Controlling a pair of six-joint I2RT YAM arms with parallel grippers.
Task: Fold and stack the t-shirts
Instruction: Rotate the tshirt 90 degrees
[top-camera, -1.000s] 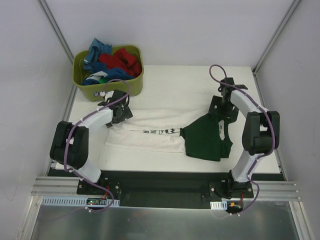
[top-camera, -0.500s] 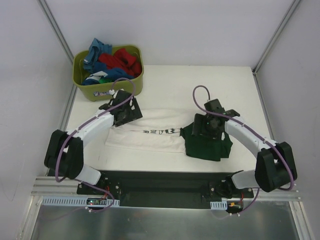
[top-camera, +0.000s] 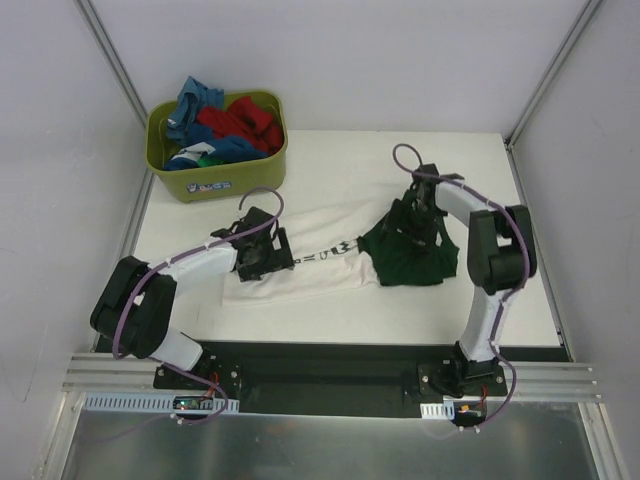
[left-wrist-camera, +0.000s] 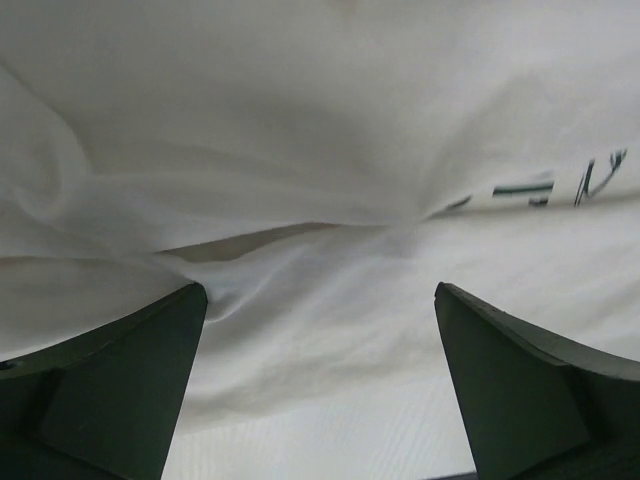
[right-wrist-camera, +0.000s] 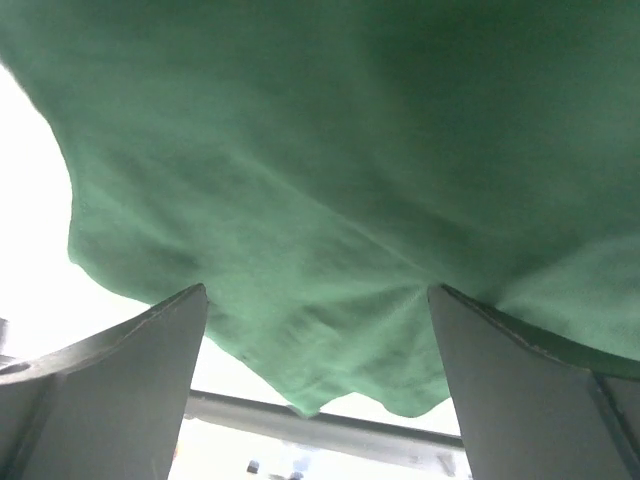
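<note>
cream t-shirt (top-camera: 320, 275), its print (left-wrist-camera: 545, 188) partly hidden beneath the spread left fingers (left-wrist-camera: 100, 400); right fingers (right-wrist-camera: 110, 390) spread too.

White-and-black arms (top-camera: 195, 262), looping purple cables (top-camera: 397, 155)

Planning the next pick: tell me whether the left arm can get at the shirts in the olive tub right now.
Probably yes. The left gripper is open above the cream shirt, and the tub stands just beyond it with nothing between them. The tub has no lid, and its shirts are heaped above the rim.
</note>
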